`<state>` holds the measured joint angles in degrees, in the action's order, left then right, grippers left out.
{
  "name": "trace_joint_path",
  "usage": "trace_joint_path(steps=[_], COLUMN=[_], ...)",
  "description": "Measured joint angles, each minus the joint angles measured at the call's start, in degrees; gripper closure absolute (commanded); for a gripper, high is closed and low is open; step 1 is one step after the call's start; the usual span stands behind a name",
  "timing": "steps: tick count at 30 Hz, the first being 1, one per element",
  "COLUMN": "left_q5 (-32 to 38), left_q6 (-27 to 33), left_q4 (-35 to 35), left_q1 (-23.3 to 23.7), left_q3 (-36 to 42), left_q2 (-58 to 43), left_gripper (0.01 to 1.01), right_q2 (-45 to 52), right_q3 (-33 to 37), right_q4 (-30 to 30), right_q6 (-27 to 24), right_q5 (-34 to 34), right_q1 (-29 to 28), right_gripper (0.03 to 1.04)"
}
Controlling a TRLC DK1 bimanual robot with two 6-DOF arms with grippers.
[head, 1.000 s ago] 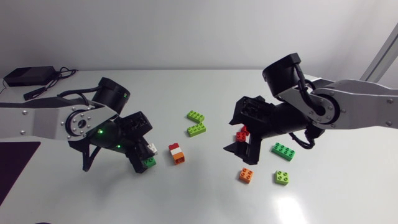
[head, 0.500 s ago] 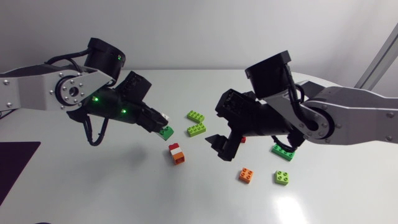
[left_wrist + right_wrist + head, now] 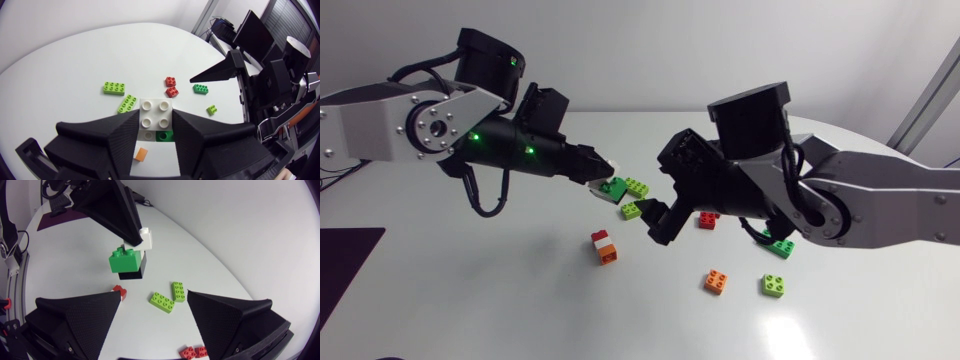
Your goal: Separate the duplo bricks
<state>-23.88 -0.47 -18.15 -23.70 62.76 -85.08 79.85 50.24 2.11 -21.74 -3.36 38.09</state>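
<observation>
White table [image 3: 470, 320], loose lime bricks [image 3: 637, 186] & others scattered. Our L gripper [image 3: 603, 184] is clamped on the white-green stack [image 3: 131, 255], held aloft w/ the green half sticking out, presumably so our R gripper [image 3: 154, 305], fingers spread wide just beside it, can grab that half & pull.

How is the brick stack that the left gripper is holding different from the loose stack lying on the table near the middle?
The held stack is up in the air, clamped in the left gripper; the loose stack lies untouched on the table. The held stack is white and green; the loose stack is red, white and orange. The held stack shows at least three bricks, the loose stack three. Both are joined and include a white brick.
</observation>
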Motion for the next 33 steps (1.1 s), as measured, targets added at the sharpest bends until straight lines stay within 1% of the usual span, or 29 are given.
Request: trace_joint_path(steps=[5, 9, 17, 27, 30, 33], left_q5=[-1.4, -3.0, -5.8, -8.9, -9.8, -10.5], left_q6=[-2.1, -2.8, -4.0, -5.2, -5.2, -5.2], left_q4=[2.9, 4.1, 4.5, 4.5, 3.7, 2.9], left_q1=[0.2, 1.3, 3.2, 3.2, 3.2, 2.9], left_q3=[0.0, 0.0, 0.0, 0.0, 0.1, 0.2], left_q2=[0.0, -0.3, -1.4, -1.6, -1.6, -1.6], left_gripper=[0.698, 0.698, 0.698, 0.698, 0.7, 0.7], right_q2=[0.0, 0.2, 0.5, 2.5, 2.9, 2.9], right_q3=[-0.8, -1.4, -1.4, -1.4, -1.4, -1.4], right_q4=[3.6, 5.2, 7.0, 8.8, 9.9, 10.7], right_q6=[1.7, 2.5, 2.7, 2.7, 2.7, 2.5], right_q5=[1.2, 2.1, 3.7, 4.8, 5.3, 5.6], right_q1=[2.6, 4.1, 5.2, 6.5, 6.9, 7.3], right_gripper=[0.13, 0.13, 0.13, 0.13, 0.16, 0.16])
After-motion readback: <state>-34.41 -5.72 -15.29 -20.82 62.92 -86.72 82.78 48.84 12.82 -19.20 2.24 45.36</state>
